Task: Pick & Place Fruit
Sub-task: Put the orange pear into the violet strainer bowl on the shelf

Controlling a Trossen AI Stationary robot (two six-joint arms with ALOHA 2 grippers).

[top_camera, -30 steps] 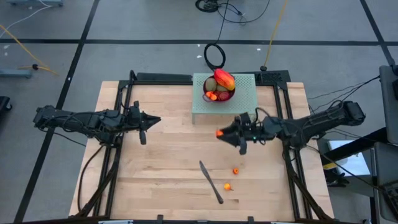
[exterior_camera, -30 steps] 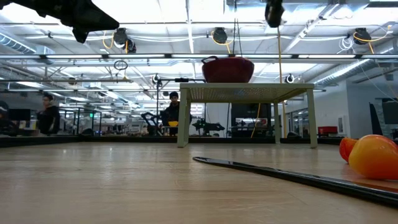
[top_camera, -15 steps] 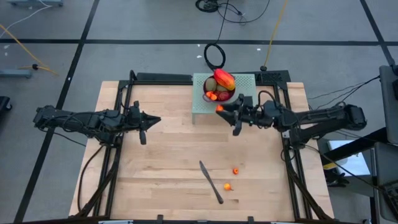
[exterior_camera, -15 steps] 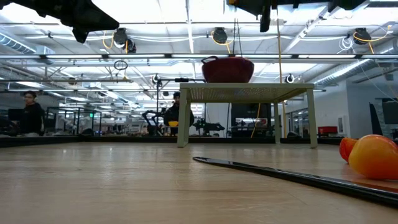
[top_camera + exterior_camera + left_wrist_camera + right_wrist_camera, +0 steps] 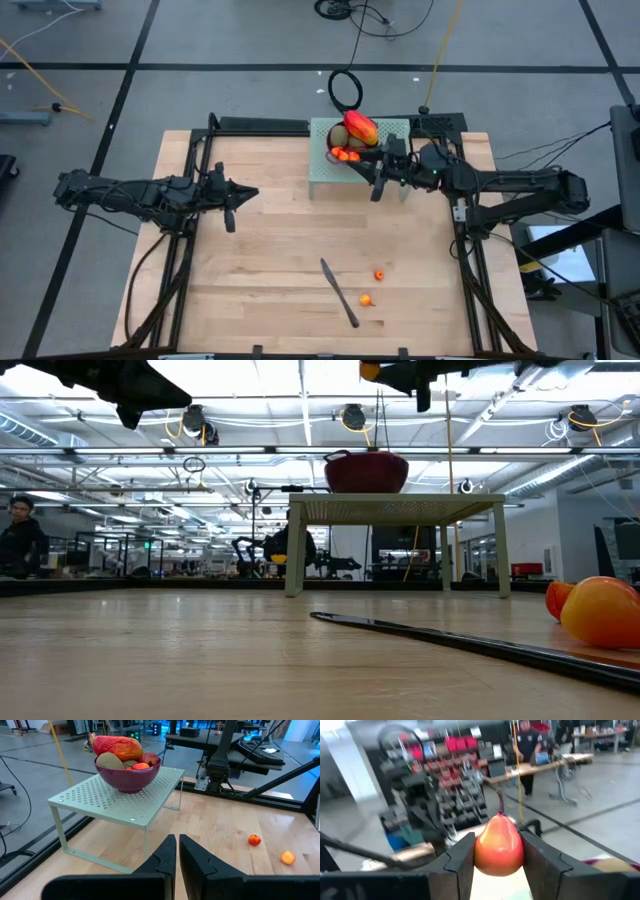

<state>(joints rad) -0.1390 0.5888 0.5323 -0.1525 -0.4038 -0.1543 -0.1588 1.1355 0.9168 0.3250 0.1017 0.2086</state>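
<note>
Orange-red small fruit (image 5: 499, 845) sits clamped in our right gripper (image 5: 352, 161), jaws closed on it, just beside the purple bowl (image 5: 127, 775) on the far rack, bowl slightly left. Left gripper (image 5: 243, 194) idles, jaws closed, over the left worktop (image 5: 270, 250).

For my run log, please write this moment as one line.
right gripper: holds small orange-red fruit, above purple bowl | left gripper: waits shut
</note>
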